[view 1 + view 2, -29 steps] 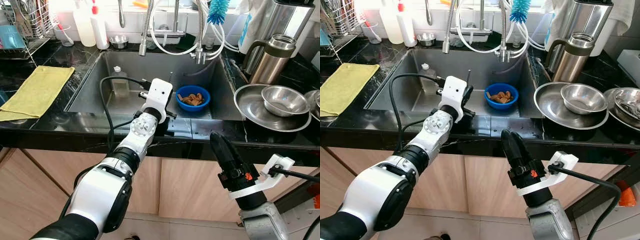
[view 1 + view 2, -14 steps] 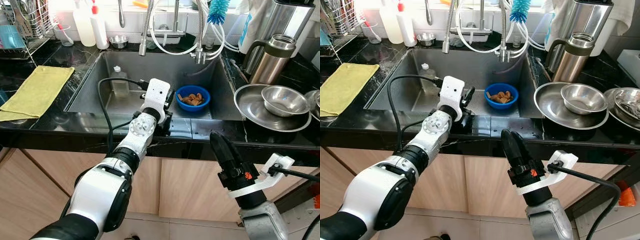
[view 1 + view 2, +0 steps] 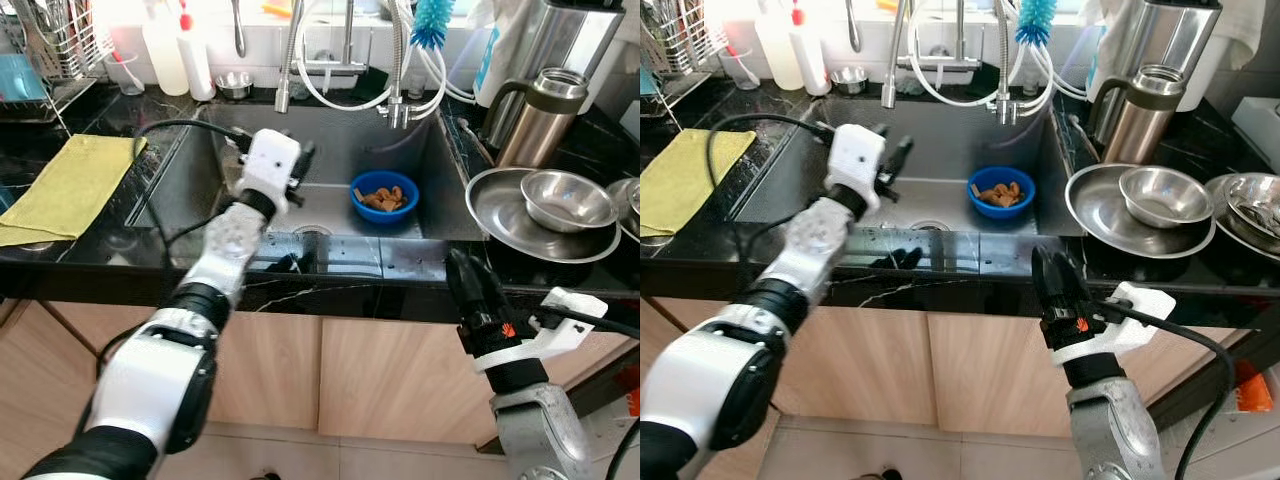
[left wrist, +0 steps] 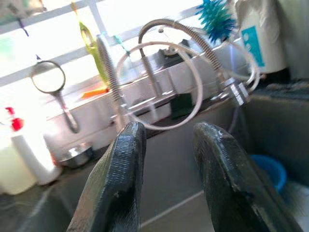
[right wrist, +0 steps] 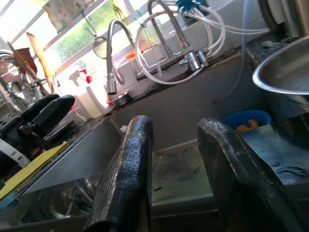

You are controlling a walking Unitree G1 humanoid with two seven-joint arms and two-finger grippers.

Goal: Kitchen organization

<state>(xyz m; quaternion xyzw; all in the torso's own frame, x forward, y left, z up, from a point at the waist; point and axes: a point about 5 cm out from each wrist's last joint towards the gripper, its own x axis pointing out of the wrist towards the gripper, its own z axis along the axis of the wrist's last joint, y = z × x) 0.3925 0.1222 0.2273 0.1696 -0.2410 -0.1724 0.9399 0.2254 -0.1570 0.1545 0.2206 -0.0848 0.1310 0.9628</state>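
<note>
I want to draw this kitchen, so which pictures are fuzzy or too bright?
Left wrist view: the window glares white and the faucet looks soft; the left claw is open. Left eye view: the left arm is smeared with blur, while the blue bowl stays sharp. Right wrist view: bright window, dim sink.

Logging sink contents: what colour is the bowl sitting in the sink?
Blue; the bowl holds brownish food scraps, clearest in the left eye view.
</note>
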